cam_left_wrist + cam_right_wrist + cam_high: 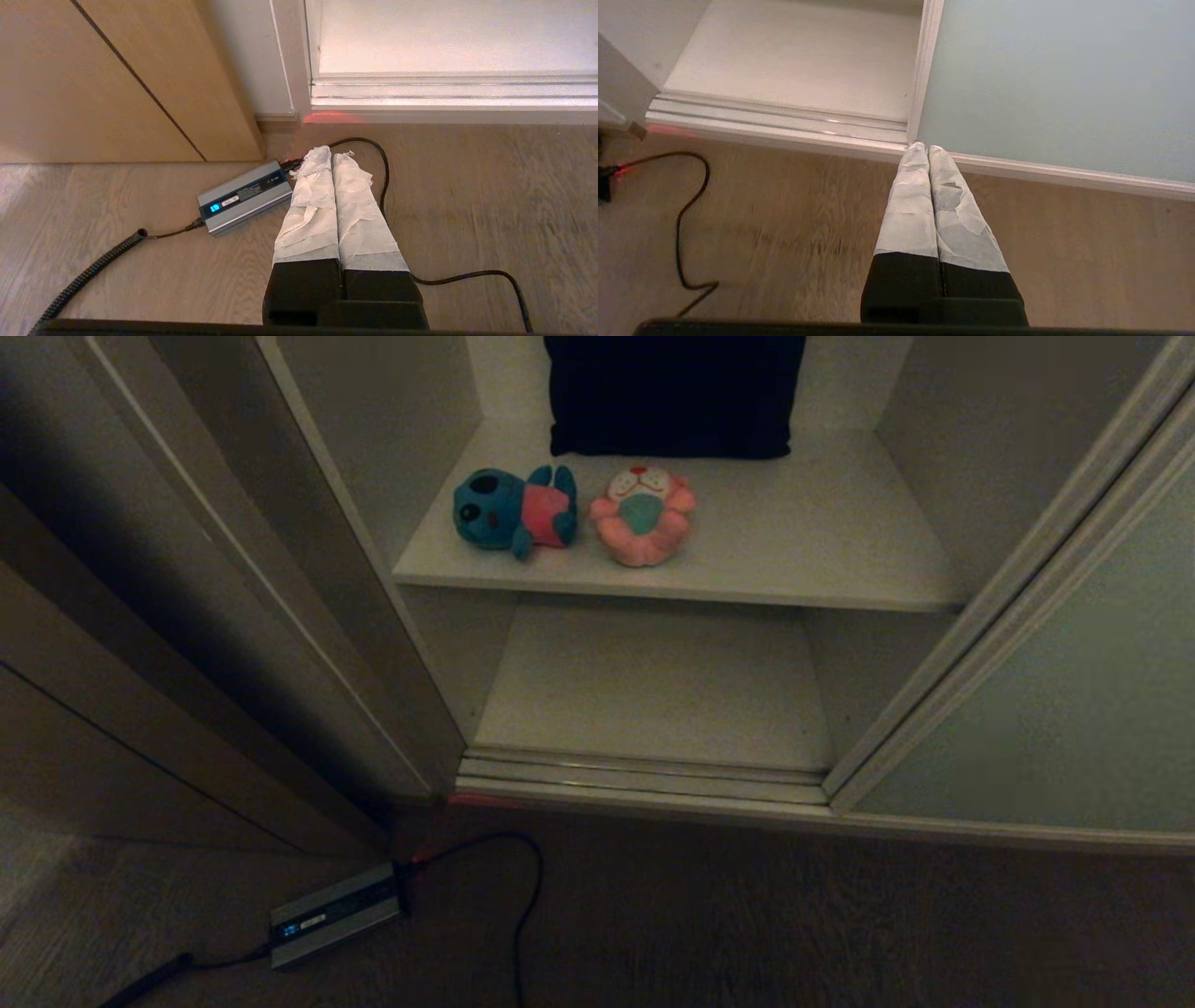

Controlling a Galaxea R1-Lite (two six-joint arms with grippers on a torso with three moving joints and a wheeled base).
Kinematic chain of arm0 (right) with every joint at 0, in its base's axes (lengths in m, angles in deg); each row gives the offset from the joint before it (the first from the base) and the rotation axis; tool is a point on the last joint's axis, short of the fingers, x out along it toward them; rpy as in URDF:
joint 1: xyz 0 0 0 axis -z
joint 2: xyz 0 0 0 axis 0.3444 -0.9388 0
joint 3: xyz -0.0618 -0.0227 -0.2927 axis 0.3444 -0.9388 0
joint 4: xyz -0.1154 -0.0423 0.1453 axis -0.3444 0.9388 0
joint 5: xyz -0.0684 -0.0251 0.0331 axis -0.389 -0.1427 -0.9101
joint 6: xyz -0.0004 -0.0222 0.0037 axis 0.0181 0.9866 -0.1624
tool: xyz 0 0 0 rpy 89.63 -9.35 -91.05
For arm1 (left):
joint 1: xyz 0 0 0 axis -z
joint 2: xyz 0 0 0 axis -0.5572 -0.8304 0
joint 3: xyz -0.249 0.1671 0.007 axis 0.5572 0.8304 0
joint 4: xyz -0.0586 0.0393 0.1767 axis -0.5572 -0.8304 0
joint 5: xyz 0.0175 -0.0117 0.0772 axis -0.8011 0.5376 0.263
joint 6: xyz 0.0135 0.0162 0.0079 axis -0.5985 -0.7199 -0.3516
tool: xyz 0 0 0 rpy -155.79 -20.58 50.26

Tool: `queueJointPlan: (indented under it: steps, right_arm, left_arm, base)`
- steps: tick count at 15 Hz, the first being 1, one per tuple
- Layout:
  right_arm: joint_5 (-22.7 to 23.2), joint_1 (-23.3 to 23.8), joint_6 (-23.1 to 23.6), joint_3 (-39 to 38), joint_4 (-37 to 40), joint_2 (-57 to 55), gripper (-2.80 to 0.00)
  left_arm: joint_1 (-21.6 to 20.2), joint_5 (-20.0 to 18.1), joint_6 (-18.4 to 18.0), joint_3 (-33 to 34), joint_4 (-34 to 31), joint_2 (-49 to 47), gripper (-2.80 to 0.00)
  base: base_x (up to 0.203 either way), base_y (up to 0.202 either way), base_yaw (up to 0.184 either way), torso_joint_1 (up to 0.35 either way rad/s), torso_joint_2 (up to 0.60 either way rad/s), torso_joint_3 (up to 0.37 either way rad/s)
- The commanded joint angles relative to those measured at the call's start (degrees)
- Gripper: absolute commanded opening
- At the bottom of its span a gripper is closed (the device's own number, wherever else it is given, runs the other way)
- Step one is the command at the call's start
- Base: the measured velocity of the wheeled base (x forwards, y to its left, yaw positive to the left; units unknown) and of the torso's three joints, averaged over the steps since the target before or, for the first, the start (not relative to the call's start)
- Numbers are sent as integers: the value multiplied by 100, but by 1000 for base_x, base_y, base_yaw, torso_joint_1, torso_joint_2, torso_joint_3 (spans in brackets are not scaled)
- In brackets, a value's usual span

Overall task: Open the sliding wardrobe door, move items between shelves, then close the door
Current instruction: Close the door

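Now, step: the door (1055, 709) stands slid aside to the right and the wardrobe is open, so I judge the toys are next to be moved from the upper shelf (794, 541) to the lower shelf (653, 691).

Left gripper (332, 154): pressed together, holding nothing, hanging over the floor (467, 196) near the charger (243, 198) and its cable (383, 168); it looks parked and is not in the head view.

Blue toy (515, 510): lies on its side at the left front of the upper shelf, just beside the pink toy.

Pink toy (642, 515): lies face up right of the blue toy, nearly touching it; the black cushion (672, 394) stands behind both against the back.

Right gripper (922, 148): fingers (909, 205) closed on nothing, tips pointing at the spot where the door's left frame meets the bottom track (784, 122).

Toys against the right gripper: neither toy shows in the right wrist view; they lie well apart from the pincer, higher up and deeper in the wardrobe.

Doing it well: spread the fingers before reaching in; come at one toy from the front, above the shelf edge; pinch the soft body in the middle, not a limb.

Risk: the toys lie close, so a wide approach could nudge the neighbour; taking the pink one first from its free right side seems safer.

Placing: the lower shelf is bare and deep, so set the toy well inside, clear of the track.
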Motion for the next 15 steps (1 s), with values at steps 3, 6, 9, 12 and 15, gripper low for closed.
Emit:
queueJointPlan:
  steps: [3,6,9,12,15]
  right_arm:
    - [-421,11,-276,1147,24,-1834,-280]
    - [-624,27,-1068,2136,59,-2894,-280]
    - [-658,27,-1626,2782,91,-3544,-280]
    - [-538,70,-2188,2973,21,-4179,-280]
    - [553,727,-2298,3064,-239,-4604,-280]
  left_arm:
    - [-1,-1,-5,1,6,-19,-280]
    - [-1,-1,-5,1,6,-19,-280]
    - [-1,-1,-5,1,6,-19,-280]
    - [-1,-1,-5,1,6,-19,-280]
    - [-1,-1,-5,1,6,-19,-280]
  base:
    - [0,0,0,0,0,0]
    - [0,0,0,0,0,0]
    - [0,0,0,0,0,0]
    - [0,0,0,0,0,0]
    - [0,0,0,0,0,0]
